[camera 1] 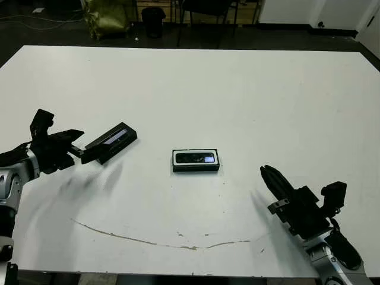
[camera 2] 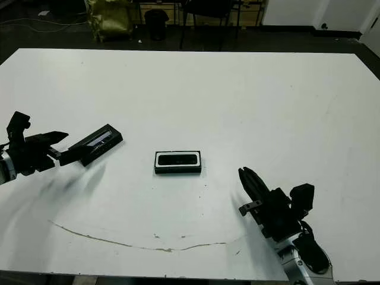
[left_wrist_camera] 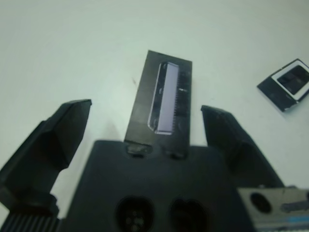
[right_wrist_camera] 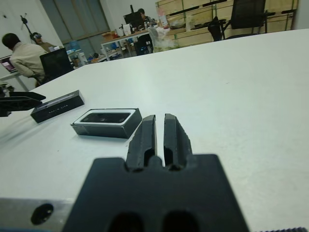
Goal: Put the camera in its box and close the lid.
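Note:
The box [camera 1: 196, 168], a black tray with white lining, sits in the middle of the table with the camera [camera 1: 197, 158] lying inside it, glossy face up. The lid [camera 1: 110, 142], a deep black cover with a pale stripe, is off to the left of the box, angled. My left gripper [camera 1: 76, 144] is open at the lid's near end. In the left wrist view the fingers [left_wrist_camera: 63, 130] stand wide on either side of the lid [left_wrist_camera: 164, 96] without touching it. My right gripper [camera 1: 270, 178] is shut with nothing in it, low over the table right of the box [right_wrist_camera: 106, 126].
A thin brownish mark [camera 1: 148, 240] runs across the table near its front edge. Beyond the far edge are a yellow-green bag [camera 1: 107, 18] and chair legs. In the right wrist view a person [right_wrist_camera: 24, 55] sits at a desk far off.

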Controlling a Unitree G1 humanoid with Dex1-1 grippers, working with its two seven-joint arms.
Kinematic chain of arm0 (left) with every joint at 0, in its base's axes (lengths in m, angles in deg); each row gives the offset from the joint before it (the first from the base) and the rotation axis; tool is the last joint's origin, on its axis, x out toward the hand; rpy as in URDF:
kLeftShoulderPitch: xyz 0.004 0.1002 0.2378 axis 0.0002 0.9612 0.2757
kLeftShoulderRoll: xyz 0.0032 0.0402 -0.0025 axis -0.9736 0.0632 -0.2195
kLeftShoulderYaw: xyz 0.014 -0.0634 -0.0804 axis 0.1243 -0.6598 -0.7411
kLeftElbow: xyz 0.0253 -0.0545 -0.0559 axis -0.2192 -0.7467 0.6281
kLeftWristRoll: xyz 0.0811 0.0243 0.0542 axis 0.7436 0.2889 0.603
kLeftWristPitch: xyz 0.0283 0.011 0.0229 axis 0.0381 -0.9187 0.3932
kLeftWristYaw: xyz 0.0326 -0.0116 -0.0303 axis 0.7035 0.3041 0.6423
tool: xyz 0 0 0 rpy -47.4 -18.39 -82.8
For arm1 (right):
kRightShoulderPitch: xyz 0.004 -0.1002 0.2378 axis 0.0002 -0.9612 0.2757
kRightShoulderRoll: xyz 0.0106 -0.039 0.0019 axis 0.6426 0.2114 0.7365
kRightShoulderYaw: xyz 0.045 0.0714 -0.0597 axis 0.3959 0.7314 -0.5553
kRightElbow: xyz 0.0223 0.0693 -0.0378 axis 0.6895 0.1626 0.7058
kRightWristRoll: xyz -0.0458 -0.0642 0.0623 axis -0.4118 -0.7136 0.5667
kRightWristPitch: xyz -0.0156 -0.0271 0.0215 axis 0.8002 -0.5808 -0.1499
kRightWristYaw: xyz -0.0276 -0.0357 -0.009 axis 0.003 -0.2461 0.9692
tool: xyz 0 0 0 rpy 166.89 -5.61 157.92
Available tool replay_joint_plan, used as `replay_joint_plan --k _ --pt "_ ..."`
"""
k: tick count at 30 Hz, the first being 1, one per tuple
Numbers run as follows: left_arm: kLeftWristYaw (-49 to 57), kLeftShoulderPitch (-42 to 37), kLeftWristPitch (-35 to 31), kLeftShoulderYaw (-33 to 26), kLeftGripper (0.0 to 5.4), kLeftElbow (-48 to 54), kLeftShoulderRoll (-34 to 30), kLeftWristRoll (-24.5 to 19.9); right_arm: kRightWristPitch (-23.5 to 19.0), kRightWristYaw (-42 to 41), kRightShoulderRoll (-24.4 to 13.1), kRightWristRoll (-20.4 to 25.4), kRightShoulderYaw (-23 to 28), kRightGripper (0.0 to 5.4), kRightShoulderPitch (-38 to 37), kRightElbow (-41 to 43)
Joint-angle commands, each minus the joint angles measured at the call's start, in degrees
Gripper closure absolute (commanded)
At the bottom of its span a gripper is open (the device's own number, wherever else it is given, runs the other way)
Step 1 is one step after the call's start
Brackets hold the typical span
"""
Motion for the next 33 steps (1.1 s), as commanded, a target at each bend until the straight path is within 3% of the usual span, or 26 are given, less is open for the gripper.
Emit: replay_joint_plan --k 1,33 --pt "0.09 -0.34 -0.23 0.78 0.02 -1.08 -0.02 1.20 -0.16 0.23 -0.03 -0.09 0.20 5.40 -0.55 -0.51" --pt "-1.49 -3.70 7.11 3.75 0.02 -10.28 0.85 5.27 -0.27 0.76 -0.26 -1.01 0.05 5.40 -0.77 -0.09"
